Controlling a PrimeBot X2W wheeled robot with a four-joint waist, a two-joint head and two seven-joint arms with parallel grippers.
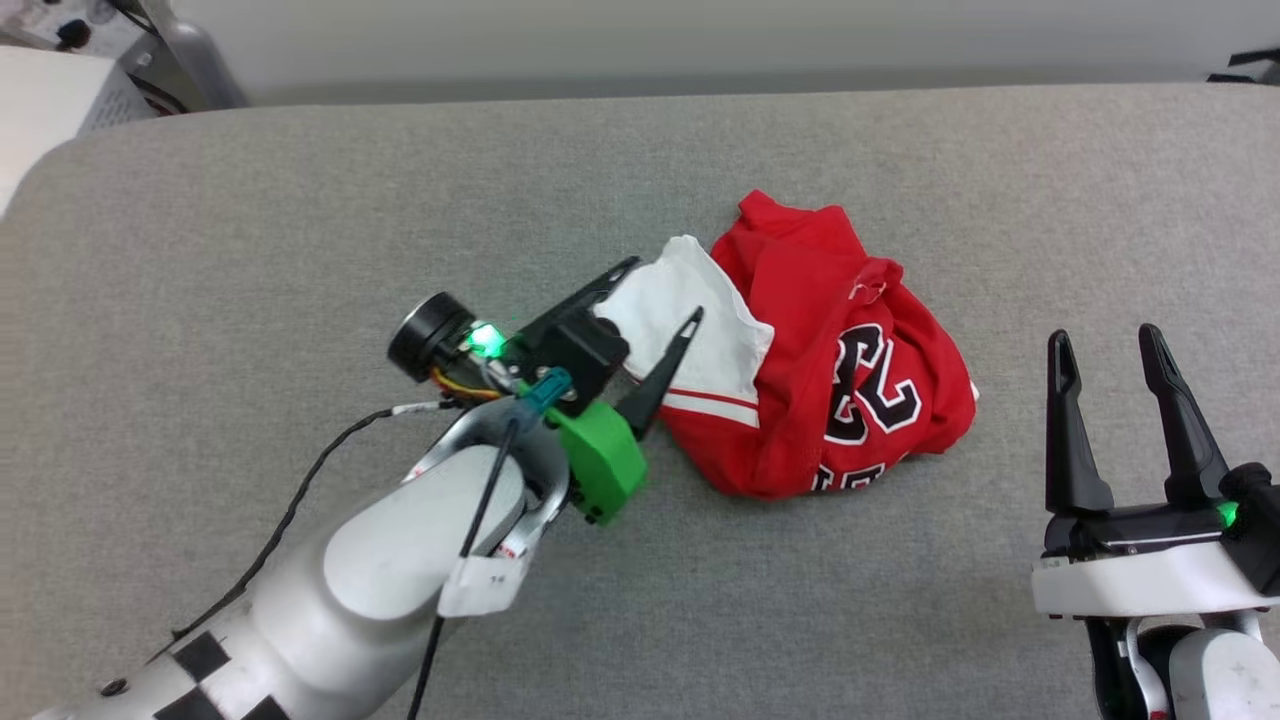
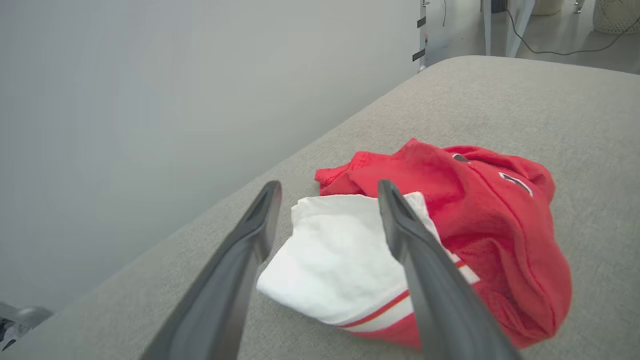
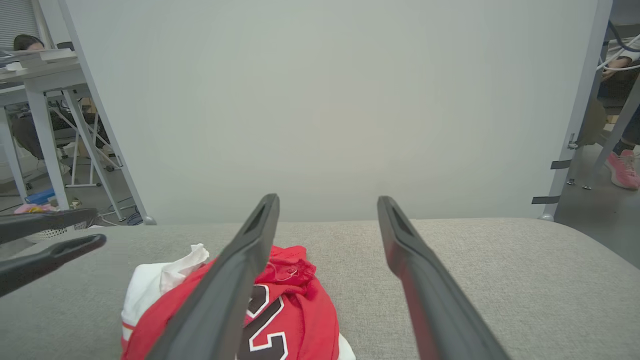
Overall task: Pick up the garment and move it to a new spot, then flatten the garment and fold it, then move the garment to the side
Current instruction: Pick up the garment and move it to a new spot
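Head view — garment [image 1: 850, 330] crumpled, sleeve [image 1: 715, 340] leftward

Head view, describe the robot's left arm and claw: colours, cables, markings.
Pale grey-white forearm with black-and-white checker squares, a white tag and a thin black cable. Green plastic mount at the wrist, green light, and a left claw of two long dark tapering fingers.

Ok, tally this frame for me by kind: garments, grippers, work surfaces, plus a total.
Garment: 1
Grippers: 2 (left gripper, right gripper, both open)
Grey padded surface: 1
Total: 4
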